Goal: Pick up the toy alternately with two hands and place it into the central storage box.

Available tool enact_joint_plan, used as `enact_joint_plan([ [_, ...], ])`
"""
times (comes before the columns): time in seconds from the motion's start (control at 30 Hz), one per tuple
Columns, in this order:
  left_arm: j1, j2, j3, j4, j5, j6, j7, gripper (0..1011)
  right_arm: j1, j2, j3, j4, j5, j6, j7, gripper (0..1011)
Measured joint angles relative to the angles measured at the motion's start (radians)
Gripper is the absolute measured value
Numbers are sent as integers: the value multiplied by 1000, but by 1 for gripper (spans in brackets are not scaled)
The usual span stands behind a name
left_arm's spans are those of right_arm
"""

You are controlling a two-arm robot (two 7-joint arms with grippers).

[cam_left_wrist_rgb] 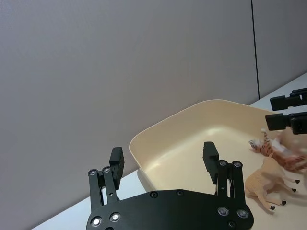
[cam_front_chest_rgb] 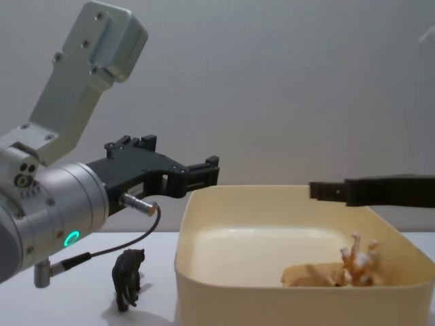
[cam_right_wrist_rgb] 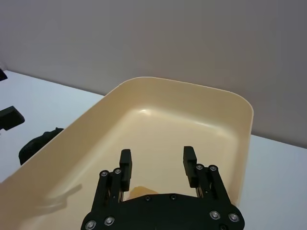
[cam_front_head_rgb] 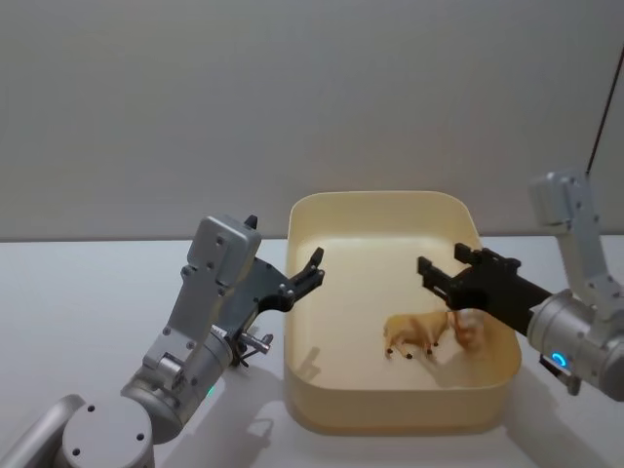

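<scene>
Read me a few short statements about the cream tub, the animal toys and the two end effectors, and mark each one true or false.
1. Two animal toys lie inside the cream tub. True: a tan toy and an orange striped toy.
2. The left end effector is holding a toy. False: it is open and empty, beside the tub's left rim.
3. A dark animal figure stands on the table outside the tub. True.
4. The right end effector is shut on the orange striped toy. False: it is open, above the tub, holding nothing.
</scene>
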Motion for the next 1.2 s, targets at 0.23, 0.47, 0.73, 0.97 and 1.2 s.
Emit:
enact_joint_plan([
  [0.23, 0, 0, 0, 0, 0, 0, 0, 1002, 2, 3, 1, -1, 4, -3, 2, 815],
  [0.47, 0, 0, 0, 0, 0, 0, 0, 1002, -21, 36, 37, -33, 52, -20, -29, 989],
  [0.73, 0, 0, 0, 0, 0, 0, 0, 1002, -63, 89, 97, -81, 133, -40, -79, 1001],
  [0.97, 0, 0, 0, 0, 0, 0, 0, 1002, -91, 123, 137, -114, 185, -52, -110, 1001],
  [1.2, 12, 9, -3, -12, -11, 6, 12, 1002, -108, 143, 162, -134, 217, -59, -128, 1001],
])
